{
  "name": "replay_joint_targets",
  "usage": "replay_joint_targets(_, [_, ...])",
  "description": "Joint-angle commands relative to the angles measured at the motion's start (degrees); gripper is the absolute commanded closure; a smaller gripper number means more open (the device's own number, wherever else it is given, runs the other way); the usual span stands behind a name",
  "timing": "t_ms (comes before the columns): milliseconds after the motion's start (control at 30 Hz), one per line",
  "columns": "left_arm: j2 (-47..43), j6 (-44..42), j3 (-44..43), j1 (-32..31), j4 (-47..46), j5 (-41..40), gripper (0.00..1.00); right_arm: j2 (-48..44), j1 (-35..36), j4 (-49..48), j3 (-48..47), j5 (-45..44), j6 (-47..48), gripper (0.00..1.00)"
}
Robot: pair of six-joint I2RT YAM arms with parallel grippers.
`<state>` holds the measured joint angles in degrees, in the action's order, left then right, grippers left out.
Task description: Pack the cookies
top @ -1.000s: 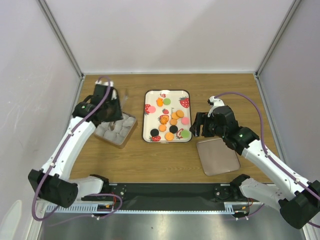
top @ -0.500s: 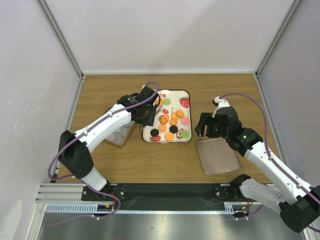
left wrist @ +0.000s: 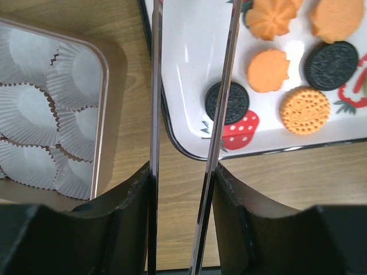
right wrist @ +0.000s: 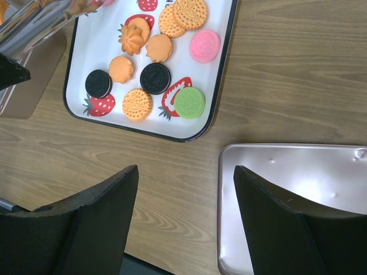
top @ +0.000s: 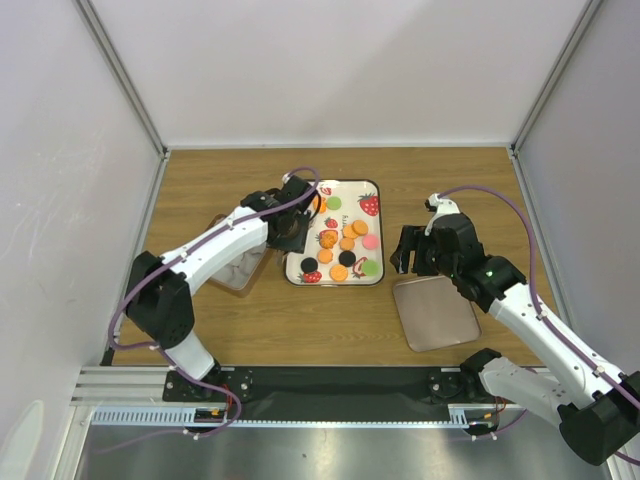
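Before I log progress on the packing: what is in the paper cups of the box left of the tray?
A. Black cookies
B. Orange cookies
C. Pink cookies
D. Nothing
D: in the left wrist view the white paper cups that show are bare, and the cookies lie on the tray.

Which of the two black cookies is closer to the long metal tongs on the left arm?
The black cookie by the strawberry print at the tray's corner; the tongs' blade crosses in front of it in the left wrist view. The other black one lies farther right.

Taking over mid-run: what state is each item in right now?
Cookies: loose on the tray, none packed.
Strawberry tray: flat on the table.
Box of paper cups: open, visible cups empty.
Metal lid: off, lying flat.
Left gripper: open, over the tray's left edge.
Right gripper: open, empty.
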<state>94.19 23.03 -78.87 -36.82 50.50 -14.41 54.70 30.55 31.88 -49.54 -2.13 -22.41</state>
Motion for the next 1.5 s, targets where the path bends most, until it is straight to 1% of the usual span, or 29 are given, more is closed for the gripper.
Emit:
replay_joint_targets(0, [0.29, 0.09, 0.38, 1.66, -2.69, -0.53, 0.53, -0.82, -0.22, -0.85, -0.38, 0.37, 0.53, 0.26])
replay_joint_targets(400, [2.58, -1.14, 0.91, 4.12, -4.36, 1.93, 0.53, -1.17, -0.31, -0.68, -0.29, 0.55, 0.53, 0.26])
replay_joint_targets(933, [3.72, -1.49, 1.88, 4.48, -4.97, 2.81, 0.53, -1.35, -0.49, -1.03, 0.06, 0.81, 0.44, 0.26])
replay_joint_targets(1467, [5.47, -2.02, 0.56, 4.56, -4.53, 2.90, 0.53, -1.61, -0.57, -1.12, 0.32, 0.99, 0.44, 0.26])
